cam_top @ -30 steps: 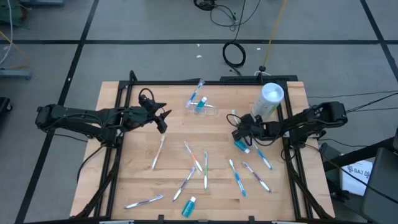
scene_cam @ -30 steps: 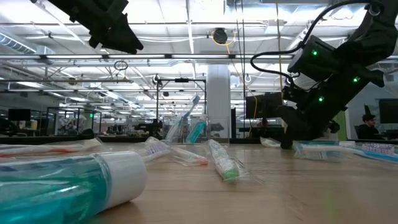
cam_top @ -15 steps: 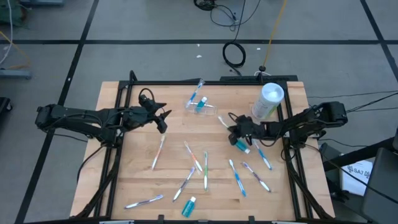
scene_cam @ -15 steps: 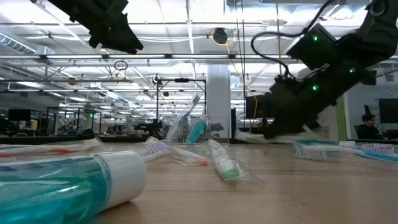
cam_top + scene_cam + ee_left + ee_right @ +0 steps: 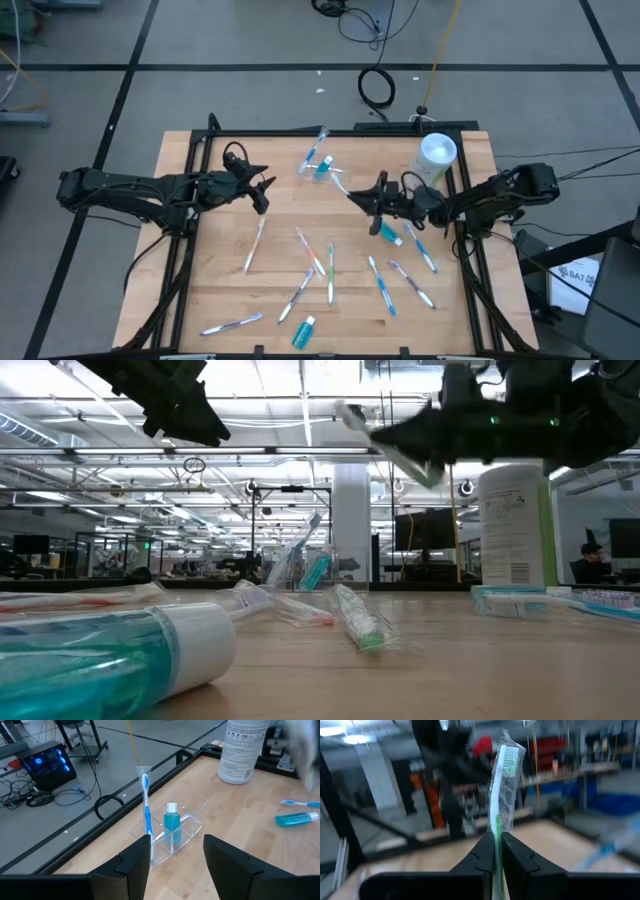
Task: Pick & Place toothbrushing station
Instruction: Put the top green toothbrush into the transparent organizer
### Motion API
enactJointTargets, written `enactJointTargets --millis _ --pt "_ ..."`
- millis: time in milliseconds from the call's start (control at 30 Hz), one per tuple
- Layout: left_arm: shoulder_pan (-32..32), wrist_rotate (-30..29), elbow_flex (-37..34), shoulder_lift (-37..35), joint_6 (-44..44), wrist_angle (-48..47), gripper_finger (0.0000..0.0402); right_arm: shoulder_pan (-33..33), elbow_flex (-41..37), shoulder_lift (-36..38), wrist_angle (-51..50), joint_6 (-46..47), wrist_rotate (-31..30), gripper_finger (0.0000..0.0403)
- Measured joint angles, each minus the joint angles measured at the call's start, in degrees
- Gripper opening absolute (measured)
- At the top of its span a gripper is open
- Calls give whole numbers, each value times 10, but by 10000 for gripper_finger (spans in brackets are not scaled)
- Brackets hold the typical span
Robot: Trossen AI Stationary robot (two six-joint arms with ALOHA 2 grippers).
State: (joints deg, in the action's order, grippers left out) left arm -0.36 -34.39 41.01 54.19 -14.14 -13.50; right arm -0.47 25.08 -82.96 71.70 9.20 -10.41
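Wooden surface (image 5: 210, 290) with a black frame is sitting in a big open workshop, and stuff is scattered all over it, so the sorting is looking far from done. Right hand (image 5: 366, 198) is pinching shut on a wrapped green toothbrush (image 5: 501, 785), lifting it clear of the surface near the middle, presumably so it can be carried over to the clear holder (image 5: 325, 175) at the far edge. That holder is already carrying one blue brush (image 5: 145, 800) standing upright and one small teal bottle (image 5: 172, 820). Left hand (image 5: 262, 190) is hovering above the surface's left side, fingers spread and gripping nothing, looking toward the holder. Counting what's lying loose: I'm getting roughly eight wrapped brushes, though a few are overlapping, so don't quote me. Two more teal bottles are lying flat, one just beside the right hand (image 5: 389, 234), one at the near edge (image 5: 303, 330). One tall white canister (image 5: 431, 163) is standing at the far right corner.
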Motion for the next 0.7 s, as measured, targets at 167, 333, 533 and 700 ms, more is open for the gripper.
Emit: enactJointTargets --millis 167,333,533,700 --pt "0 0 0 0 -4 1 189 -3 80 0 -65 -64 0 12" --pt "-1 0 0 0 -15 1 189 -5 160 -14 -146 -131 -124 11" --pt "-5 0 0 0 -12 1 189 -44 178 -83 -53 -129 -140 14" --pt "-5 0 0 0 -9 1 189 -82 181 -184 103 -130 -137 14"
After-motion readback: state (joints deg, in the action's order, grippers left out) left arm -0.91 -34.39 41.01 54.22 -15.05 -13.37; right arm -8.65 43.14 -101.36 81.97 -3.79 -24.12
